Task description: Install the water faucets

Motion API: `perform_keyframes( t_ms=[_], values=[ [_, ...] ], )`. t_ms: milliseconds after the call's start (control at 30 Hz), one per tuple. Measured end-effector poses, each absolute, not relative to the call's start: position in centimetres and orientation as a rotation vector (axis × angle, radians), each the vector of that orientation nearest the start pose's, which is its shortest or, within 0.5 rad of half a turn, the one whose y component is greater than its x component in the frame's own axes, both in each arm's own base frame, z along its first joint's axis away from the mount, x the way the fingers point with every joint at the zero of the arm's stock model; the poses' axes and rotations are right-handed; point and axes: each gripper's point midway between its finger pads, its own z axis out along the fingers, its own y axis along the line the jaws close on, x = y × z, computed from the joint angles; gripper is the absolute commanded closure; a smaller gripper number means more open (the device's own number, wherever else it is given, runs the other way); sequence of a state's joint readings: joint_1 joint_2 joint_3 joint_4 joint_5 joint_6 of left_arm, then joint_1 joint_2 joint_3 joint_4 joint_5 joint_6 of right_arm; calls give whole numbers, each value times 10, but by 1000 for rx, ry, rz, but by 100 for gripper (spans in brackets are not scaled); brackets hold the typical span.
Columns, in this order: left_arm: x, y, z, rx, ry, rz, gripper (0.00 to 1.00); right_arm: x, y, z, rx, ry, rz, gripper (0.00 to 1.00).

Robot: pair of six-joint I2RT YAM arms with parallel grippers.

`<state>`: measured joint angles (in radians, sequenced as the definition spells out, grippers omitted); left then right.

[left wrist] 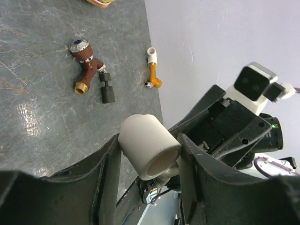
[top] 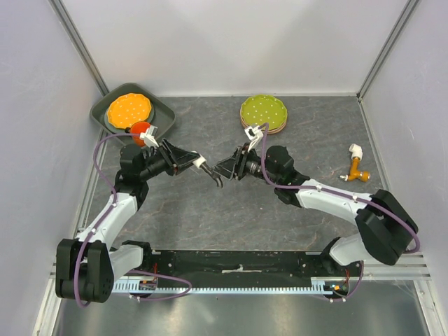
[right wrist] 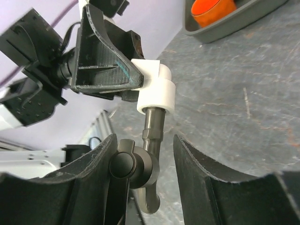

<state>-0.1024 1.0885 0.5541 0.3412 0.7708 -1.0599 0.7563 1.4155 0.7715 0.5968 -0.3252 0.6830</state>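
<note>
Left gripper (left wrist: pixel 149 157): partly closed, clamped on white elbow fitting (right wrist: pixel 157 89), which was held above the table (top: pixel 280 203) between the arms. Right gripper (right wrist: pixel 143 159): jaws about half-open round dark grey tap (right wrist: pixel 151 136), apparently gripping it; stem tip sat in elbow's socket. Reddish-brown tap (left wrist: pixel 86 65): lay loose on table.

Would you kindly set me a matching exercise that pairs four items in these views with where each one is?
Things:
1. white elbow fitting
2. dark grey tap
3. reddish-brown tap
4. orange cup

Places:
A. lying on the table
B. in the grey tray
C. clamped in the left gripper
D. between the fingers of the right gripper, stem in the elbow

Pairs: 1-C, 2-D, 3-A, 4-B
</note>
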Motion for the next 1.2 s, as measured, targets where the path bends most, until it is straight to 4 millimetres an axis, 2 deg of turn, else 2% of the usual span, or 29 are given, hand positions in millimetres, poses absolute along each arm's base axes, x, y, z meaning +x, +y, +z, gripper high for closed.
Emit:
perform_keyframes(
  t_ms=[233,333,367,500,667,733,900,1033,1200],
  values=[
    [288,-179,218,-326,1955,-1487,98,273,356,228,-150,1801,1561,88],
    [286,-180,217,-327,1962,-1497,98,274,354,224,-72,1803,1648,81],
    [286,-180,215,-330,1965,-1497,98,274,354,222,-44,1805,1677,75],
    [284,-180,210,-342,1979,-1501,98,275,354,212,56,1805,1795,63],
    [282,-181,208,-341,1988,-1508,98,273,351,210,115,1785,1860,35],
    [281,-181,208,-334,1988,-1513,98,277,348,210,141,1781,1842,24],
    [280,-182,208,-327,1993,-1521,98,293,332,207,173,1808,1689,11],
    [278,-182,205,-331,2007,-1522,98,297,320,217,83,1812,1505,8],
    [277,-182,203,-339,2018,-1520,98,299,302,241,-76,1758,1230,5]
  ],
)
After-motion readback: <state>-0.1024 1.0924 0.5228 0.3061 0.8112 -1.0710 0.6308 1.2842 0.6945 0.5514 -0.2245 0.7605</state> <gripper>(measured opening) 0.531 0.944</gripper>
